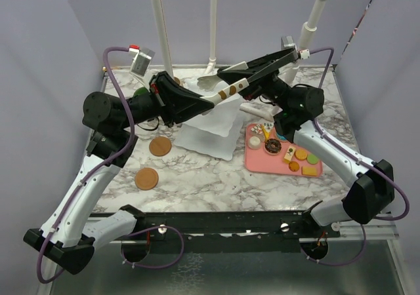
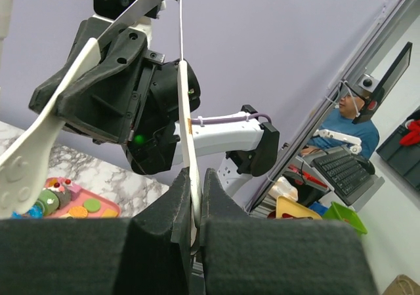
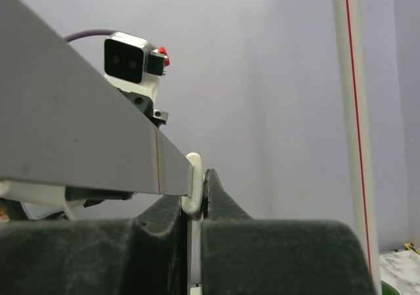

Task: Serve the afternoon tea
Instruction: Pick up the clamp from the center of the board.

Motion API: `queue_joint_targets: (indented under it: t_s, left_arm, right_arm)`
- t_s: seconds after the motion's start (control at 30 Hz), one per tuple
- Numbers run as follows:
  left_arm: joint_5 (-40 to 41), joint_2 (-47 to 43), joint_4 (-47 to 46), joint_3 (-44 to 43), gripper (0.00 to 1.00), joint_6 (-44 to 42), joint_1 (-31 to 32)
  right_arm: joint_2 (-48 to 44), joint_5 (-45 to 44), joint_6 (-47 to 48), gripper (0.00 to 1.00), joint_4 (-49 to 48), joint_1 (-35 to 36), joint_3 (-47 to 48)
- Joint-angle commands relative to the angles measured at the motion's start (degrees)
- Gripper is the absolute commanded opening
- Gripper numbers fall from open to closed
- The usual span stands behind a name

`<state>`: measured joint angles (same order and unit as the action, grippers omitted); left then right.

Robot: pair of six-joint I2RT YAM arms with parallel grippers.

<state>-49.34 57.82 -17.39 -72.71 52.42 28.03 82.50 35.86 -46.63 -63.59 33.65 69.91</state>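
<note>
The left pincer [image 2: 195, 196] is seen pressed shut on one white arm of the tongs. The right pincer [image 3: 195, 198] is pinched on their other white arm. Only from above are the stand's square wavy plates shown, over the marbled bench [image 1: 197, 183], between round brown coasters [image 1: 159, 146] and toy pastries [image 1: 289, 152] on a pink tray [image 1: 261, 164].

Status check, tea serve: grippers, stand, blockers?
Left gripper shut on one arm of tongs; right gripper shut on their other arm. Stand upright, nothing on it. Pastries on pink tray close beside.
</note>
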Motion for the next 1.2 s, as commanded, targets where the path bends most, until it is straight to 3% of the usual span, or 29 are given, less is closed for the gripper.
queue_joint_targets:
  t_s: [0.0, 0.3, 0.4, 0.47, 0.53, 0.57, 0.7, 0.8, 1.17]
  left_arm:
    - [-2.74, -2.89, -5.64, -6.18, 0.0, 2.98, 0.27]
    - [-3.4, -4.49, -5.77, -6.8, 0.0, 3.85, 0.27]
    - [-3.67, -4.81, -6.08, -5.52, 0.0, 2.92, 0.32]
    - [-3.73, -4.73, -6.32, -4.38, 0.0, 2.19, 0.36]
    - [-3.53, -4.33, -6.7, -3.59, 0.0, 1.47, 0.36]
    - [-3.5, -4.11, -6.88, -3.46, 0.0, 1.19, 0.36]
    - [-3.03, -3.14, -7.04, -3.32, 0.0, 0.47, 0.36]
    - [-2.3, -2.59, -7.07, -2.95, 0.0, 0.41, 0.28]
    - [-4.46, -2.78, -7.23, 3.49, 0.0, -3.12, 0.18]
  right_arm:
    - [-0.09, -3.32, 1.86, 0.0, 5.94, -4.29, -0.06]
    - [1.24, -3.77, 0.87, 0.01, 7.41, -5.22, 0.65]
    - [1.7, 0.01, -1.89, 0.01, 4.74, -5.16, 1.44]
    - [2.24, 4.53, -5.0, 0.14, 1.85, -5.15, 2.15]
    - [1.97, 7.98, -8.0, 0.44, -1.44, -5.17, 1.53]
    - [1.33, 9.21, -8.67, 0.54, -2.19, -5.17, 0.9]
    - [-2.31, 12.44, -7.25, 0.75, -0.97, -5.17, -2.29]
    - [-5.1, 13.91, -5.32, 0.97, 0.01, -5.14, -4.64]
    - [-9.22, 15.95, -1.27, 1.0, -1.32, -5.16, -4.54]
